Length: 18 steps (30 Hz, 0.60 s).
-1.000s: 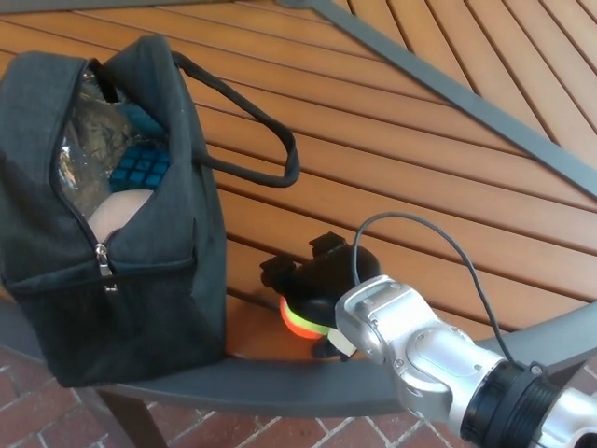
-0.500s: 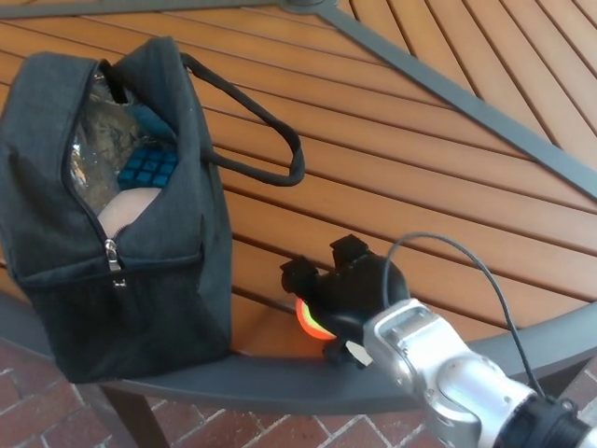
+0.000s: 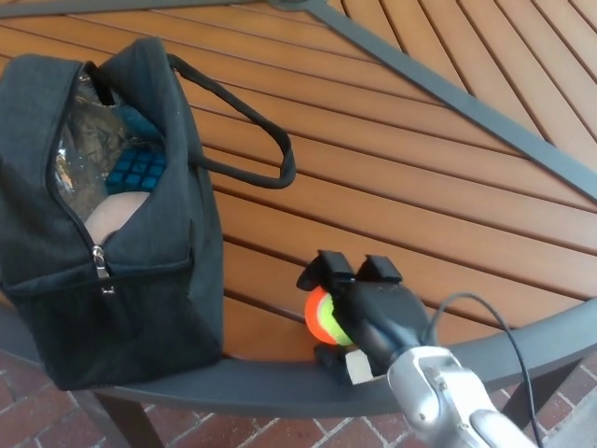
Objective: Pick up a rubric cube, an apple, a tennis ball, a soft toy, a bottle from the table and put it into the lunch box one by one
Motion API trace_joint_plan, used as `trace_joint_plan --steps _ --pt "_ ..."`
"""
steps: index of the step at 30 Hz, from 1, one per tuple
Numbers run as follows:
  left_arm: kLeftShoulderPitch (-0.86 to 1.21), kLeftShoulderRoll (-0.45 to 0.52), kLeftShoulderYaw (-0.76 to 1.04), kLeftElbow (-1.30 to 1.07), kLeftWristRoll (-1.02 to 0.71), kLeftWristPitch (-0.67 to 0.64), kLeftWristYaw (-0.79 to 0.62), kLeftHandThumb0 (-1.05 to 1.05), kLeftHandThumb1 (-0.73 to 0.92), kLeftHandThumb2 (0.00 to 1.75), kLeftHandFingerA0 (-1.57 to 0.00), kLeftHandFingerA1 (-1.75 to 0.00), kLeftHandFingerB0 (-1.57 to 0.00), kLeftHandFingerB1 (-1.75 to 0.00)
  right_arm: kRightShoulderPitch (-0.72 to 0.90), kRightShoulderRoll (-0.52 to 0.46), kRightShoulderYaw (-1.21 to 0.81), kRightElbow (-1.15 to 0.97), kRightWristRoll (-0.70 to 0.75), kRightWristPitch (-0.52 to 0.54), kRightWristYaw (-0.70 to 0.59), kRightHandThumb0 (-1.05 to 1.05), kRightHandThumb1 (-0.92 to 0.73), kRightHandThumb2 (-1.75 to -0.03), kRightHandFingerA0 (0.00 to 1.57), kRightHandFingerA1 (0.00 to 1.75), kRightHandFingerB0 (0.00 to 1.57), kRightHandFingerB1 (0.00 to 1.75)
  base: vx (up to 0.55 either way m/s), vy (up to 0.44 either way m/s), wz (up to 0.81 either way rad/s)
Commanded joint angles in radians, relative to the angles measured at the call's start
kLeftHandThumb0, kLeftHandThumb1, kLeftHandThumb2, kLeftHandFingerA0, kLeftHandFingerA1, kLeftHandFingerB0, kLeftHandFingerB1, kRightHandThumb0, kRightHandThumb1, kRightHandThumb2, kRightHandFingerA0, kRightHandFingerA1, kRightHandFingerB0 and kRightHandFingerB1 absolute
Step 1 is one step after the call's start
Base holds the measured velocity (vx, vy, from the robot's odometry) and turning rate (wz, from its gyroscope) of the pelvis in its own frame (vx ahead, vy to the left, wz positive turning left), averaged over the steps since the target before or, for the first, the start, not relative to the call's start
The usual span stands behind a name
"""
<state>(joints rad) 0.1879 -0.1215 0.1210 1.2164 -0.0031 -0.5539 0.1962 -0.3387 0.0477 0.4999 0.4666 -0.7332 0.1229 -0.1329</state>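
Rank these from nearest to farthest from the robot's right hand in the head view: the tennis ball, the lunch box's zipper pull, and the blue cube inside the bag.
1. Tennis ball: held in the right hand, at the table's near edge.
2. Zipper pull: on the lunch box's front, to the hand's left.
3. Blue cube: inside the open top, up and slightly right of the zipper pull.

A tabletop (image 3: 392,177) of orange-brown wooden slats, framed by a grey metal rim. A dark, unzipped lunch box (image 3: 140,280) stands at its left edge, handle (image 3: 252,149) lying on the slats.
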Motion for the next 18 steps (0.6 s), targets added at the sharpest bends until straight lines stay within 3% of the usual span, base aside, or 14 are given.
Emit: trace_joint_plan --steps 1,7,8,10,14,18 --pt "0.023 0.015 -0.019 0.023 0.035 -0.041 0.026 -0.14 0.63 0.86 -1.07 -1.19 -0.97 -1.09 0.182 0.087 -0.199 0.069 0.298 -0.110 -0.028 -0.17 -0.55 -1.31 0.86 1.75 0.73 1.75 0.00 0.000 0.00" --pt "0.030 0.004 -0.006 0.023 0.016 -0.056 0.012 -0.13 0.62 0.90 -1.08 -1.20 -0.95 -1.12 0.206 0.176 -0.341 0.057 0.403 -0.139 -0.028 -0.19 -0.47 -1.38 0.94 1.75 0.83 1.75 0.00 0.000 0.00" --pt "0.030 0.007 -0.015 0.024 0.029 -0.059 0.023 -0.15 0.54 0.98 -1.11 -1.15 -0.99 -1.09 0.204 0.203 -0.383 0.051 0.452 -0.130 -0.020 -0.20 -0.46 -1.41 1.03 1.75 0.89 1.75 0.00 0.000 0.00" --pt "0.030 0.013 -0.032 0.027 0.051 -0.062 0.040 -0.16 0.54 0.98 -1.11 -1.14 -0.99 -1.09 0.202 0.259 -0.466 0.039 0.544 -0.115 -0.006 -0.22 -0.47 -1.38 1.07 1.75 0.88 1.75 0.00 0.000 0.00" --pt "0.033 0.020 -0.050 0.026 0.067 -0.064 0.060 -0.16 0.60 0.88 -1.11 -1.10 -0.99 -1.07 0.199 0.324 -0.559 0.026 0.640 -0.089 -0.009 -0.20 -0.50 -1.35 1.04 1.75 0.80 1.74 0.00 0.000 0.00" --pt "0.034 0.022 -0.049 0.028 0.060 -0.067 0.061 -0.13 0.59 0.88 -1.10 -1.10 -0.98 -1.07 0.195 0.384 -0.632 -0.003 0.731 -0.061 -0.037 -0.20 -0.48 -1.37 1.04 1.75 0.86 1.70 0.00 0.000 0.00"
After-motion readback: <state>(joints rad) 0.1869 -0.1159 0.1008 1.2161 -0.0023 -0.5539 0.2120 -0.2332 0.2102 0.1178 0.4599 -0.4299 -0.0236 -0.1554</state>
